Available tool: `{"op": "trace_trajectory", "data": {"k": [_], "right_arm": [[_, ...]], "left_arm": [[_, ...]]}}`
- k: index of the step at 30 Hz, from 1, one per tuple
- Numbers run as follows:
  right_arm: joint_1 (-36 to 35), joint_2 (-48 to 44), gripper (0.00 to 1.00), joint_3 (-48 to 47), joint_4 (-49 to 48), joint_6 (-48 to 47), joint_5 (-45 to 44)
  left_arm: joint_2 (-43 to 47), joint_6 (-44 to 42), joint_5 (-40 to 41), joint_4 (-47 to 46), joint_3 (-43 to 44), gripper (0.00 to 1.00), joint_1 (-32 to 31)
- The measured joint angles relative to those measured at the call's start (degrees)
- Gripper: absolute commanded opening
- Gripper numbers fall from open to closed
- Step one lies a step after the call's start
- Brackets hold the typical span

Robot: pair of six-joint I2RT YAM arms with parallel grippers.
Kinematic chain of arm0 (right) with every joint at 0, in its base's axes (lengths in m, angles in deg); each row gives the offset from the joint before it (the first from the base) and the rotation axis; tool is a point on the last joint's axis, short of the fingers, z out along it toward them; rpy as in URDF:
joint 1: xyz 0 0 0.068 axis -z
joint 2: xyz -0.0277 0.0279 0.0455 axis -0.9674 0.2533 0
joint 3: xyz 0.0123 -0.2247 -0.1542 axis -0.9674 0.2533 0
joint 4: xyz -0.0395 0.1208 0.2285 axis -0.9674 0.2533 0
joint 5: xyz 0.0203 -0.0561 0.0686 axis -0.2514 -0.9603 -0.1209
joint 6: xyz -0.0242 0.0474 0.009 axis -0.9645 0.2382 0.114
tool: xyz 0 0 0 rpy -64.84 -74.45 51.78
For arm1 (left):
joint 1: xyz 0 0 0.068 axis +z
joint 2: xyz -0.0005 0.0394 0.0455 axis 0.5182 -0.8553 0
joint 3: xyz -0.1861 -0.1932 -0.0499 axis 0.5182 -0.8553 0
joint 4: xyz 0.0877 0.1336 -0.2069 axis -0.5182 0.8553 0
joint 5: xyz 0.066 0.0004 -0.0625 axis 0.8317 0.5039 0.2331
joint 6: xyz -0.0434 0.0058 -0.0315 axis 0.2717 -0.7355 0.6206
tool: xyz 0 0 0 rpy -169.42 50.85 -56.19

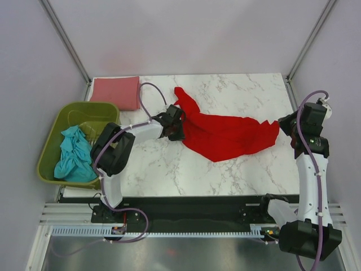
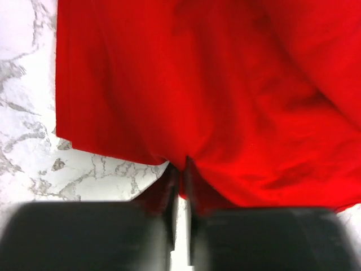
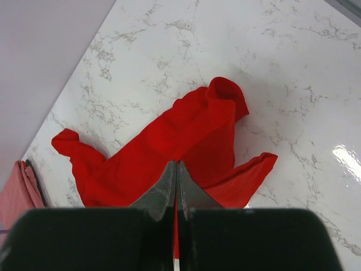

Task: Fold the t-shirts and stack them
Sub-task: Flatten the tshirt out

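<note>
The red shirt (image 1: 225,135) is lying crumpled across the middle of the table (image 1: 237,175), one end trailing toward the upper centre. The left gripper (image 1: 179,126) is pinching the shirt's left edge, its jaws nearly together on the cloth. The right gripper (image 1: 285,125) is hovering at the right of the frame near the shirt's other end, jaws pressed together and gripping the cloth. The pink shirt (image 1: 115,93) is sitting folded at the table's upper left corner, and the teal shirt (image 1: 73,155) is lying bunched in the basket (image 1: 84,106) at left.
</note>
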Motion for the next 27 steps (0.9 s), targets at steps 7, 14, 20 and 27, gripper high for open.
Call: {"op": "trace_trajectory", "data": {"k": [7,14,20,27], "right_arm": [[0.00,-1.11,0.00,-4.28,3.23,-1.38,-2.10],[0.00,-3.21,0.00,-11.82,5.77,-2.47,-5.66],[0.00,-4.57,0.00,-13.46,6.49,-2.56,-6.54],[0.00,-4.46,0.00,-12.63,6.64,-2.56,-5.20]], "left_arm": [[5.09,-0.37,3.23,7.58,1.22,0.02,-0.35],[20.81,-3.61,5.86,16.76,16.15,0.02,-0.90],[20.57,-6.71,3.82,18.60,24.13,0.02,-0.28],[-0.33,-11.15,-4.39,22.93,29.70,0.18,2.12]]}}
